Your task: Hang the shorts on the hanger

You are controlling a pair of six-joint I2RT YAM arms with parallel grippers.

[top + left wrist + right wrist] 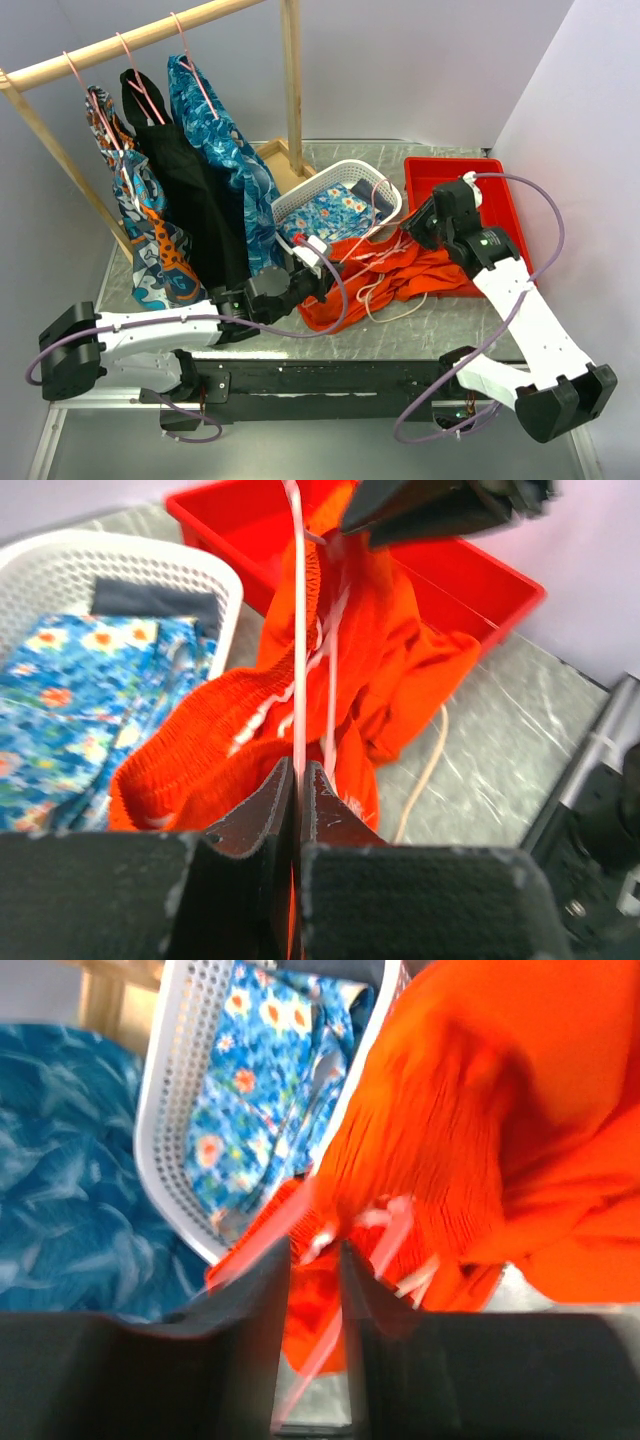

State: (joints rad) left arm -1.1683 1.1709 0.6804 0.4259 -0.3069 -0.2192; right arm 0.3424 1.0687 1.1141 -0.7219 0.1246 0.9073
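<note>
Just in front of the white basket (150, 552), the left gripper (298, 772) clamps the hanger (298, 630); the right gripper (316, 1260), blurred, seemingly pinches the shorts (480, 1110).

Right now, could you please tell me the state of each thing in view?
Shorts: bunched, one end held by right jaws.
Hanger: off the rail, pinched in left jaws.
Basket: holding floral cloth.
Rail: three garments hanging.
</note>
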